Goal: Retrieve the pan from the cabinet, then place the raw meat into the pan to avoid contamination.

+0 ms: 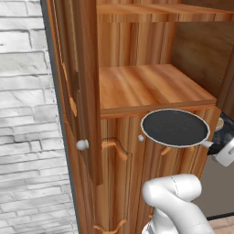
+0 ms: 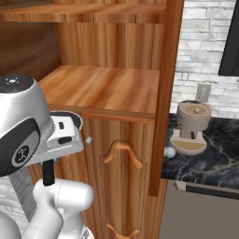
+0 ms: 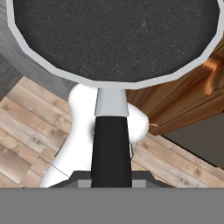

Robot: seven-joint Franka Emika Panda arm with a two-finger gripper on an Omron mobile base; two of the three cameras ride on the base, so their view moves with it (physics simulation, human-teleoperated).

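Observation:
The pan [image 1: 174, 128] hangs level in the air in front of the cabinet's lower doors [image 1: 123, 178], just below the bare middle shelf [image 1: 151, 87]. Its inside is black and its rim is thin and silver. My gripper [image 1: 226, 153] is at the pan's right end, shut on its handle. In the hand view the dark handle [image 3: 111, 144] runs straight up from my gripper [image 3: 111, 177] to the pan [image 3: 113, 35]. From the right base view my hand [image 2: 60, 133] covers most of the pan, leaving only a rim edge [image 2: 65, 113] visible. The raw meat is out of view.
The cabinet's upper door [image 1: 84, 91] stands open to the left, its round knob [image 1: 82, 145] sticking out. A coffee machine [image 2: 191, 126] sits on the black marble counter [image 2: 210, 163] right of the cabinet. A brick wall lies beyond, and a wooden floor [image 3: 26, 131] is below.

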